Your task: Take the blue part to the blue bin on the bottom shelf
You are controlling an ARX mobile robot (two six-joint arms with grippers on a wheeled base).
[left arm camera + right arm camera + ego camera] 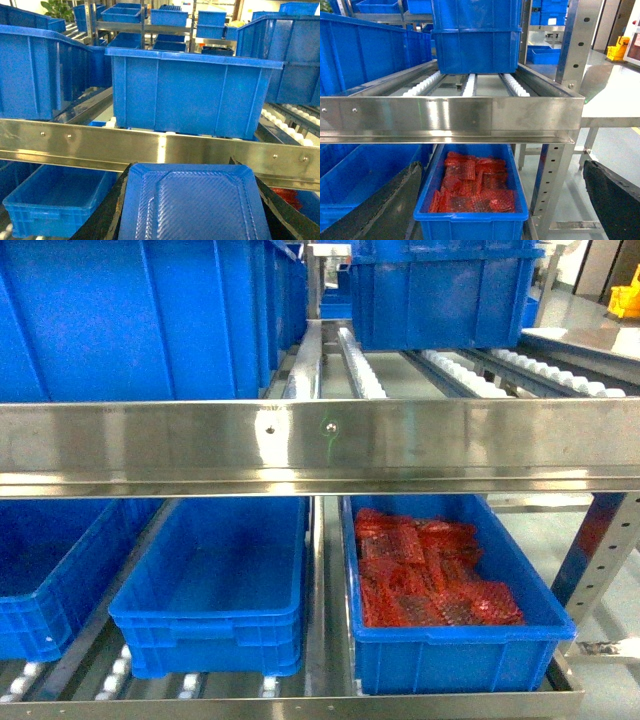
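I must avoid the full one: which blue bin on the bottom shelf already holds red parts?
The rightmost bin on the bottom shelf holds red parts; the middle bin beside it looks empty.

Bright, even overhead light throughout. Strong white glare along the steel rail (330,440) in the head view, streaky reflections too. Light shade under it, over the bottom shelf (300,702) bins. Mostly sharp and clear. Blown-out brightness top right. Tool fingers (615,200) dark, blurred close up.

All views near, facing rack (320,445)
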